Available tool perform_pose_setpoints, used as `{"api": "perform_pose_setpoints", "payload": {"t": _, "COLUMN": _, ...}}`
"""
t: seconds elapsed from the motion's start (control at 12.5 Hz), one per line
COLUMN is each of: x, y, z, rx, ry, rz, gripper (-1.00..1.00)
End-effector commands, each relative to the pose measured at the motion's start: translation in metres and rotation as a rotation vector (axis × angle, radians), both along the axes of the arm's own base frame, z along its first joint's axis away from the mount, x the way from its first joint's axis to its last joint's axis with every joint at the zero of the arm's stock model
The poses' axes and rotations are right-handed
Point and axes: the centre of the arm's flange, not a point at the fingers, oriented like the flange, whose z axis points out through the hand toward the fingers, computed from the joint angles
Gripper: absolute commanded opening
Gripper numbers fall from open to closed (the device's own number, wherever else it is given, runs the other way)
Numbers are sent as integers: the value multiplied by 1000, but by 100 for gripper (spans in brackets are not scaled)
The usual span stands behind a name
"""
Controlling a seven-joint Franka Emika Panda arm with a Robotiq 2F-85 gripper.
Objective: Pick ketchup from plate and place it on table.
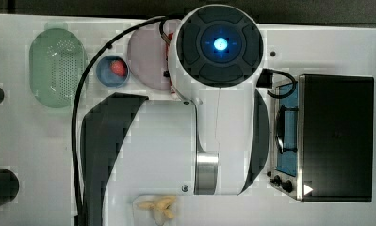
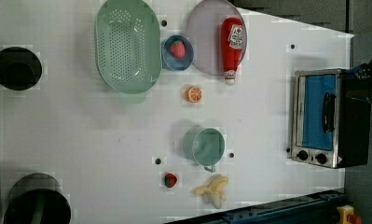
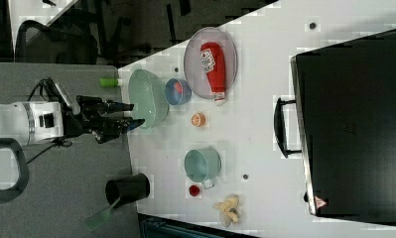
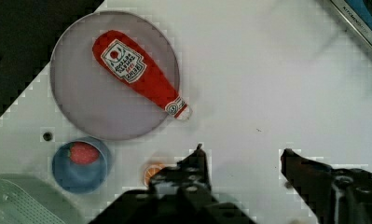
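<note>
The ketchup (image 4: 139, 72) is a red bottle with a white label, lying flat on the mauve plate (image 4: 95, 107). Its white cap reaches past the plate's rim. It also shows lying on the plate in the left view, ketchup (image 2: 232, 46) on plate (image 2: 204, 42), and in the right view, ketchup (image 3: 214, 69) on plate (image 3: 195, 69). In the top view the arm covers most of the plate (image 1: 145, 61) and leaves a red sliver of ketchup (image 1: 167, 51). My gripper (image 4: 243, 151) is open, well above the white table (image 2: 81, 130) and apart from the bottle. The right view shows the gripper (image 3: 137, 113) empty.
Next to the plate stand a blue bowl (image 2: 177, 52) with a red-pink piece and a pale green strainer (image 2: 127, 44). An orange slice (image 2: 193, 94), a teal cup (image 2: 206, 145), a small dark-red piece (image 2: 170, 179) and a banana (image 2: 214, 190) lie on the table. A toaster oven (image 2: 321, 116) stands at the left view's right.
</note>
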Motion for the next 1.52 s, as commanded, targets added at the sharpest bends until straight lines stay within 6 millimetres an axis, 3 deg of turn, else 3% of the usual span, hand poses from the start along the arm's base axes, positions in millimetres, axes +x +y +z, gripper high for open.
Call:
{"api": "perform_pose_setpoints", "payload": {"t": 0.08, "x": -80, "y": -36, "z": 47, "rx": 32, "ry": 84, "rz": -81, "gripper": 58}}
{"api": "perform_pose_setpoints", "payload": {"t": 0.24, "x": -77, "y": -33, "z": 43, "rx": 31, "ry": 91, "rz": -67, "gripper": 99}}
{"api": "perform_pose_setpoints", "payload": {"t": 0.64, "x": -43, "y": -12, "z": -2, "rx": 30, "ry": 122, "rz": -13, "gripper": 100}}
{"api": "perform_pose_setpoints", "payload": {"t": 1.12, "x": 16, "y": 23, "z": -89, "rx": 44, "ry": 90, "rz": 87, "gripper": 100}}
{"api": "perform_pose_setpoints", "payload": {"t": 1.52, "x": 52, "y": 33, "z": -166, "rx": 78, "ry": 68, "rz": 373, "gripper": 100}}
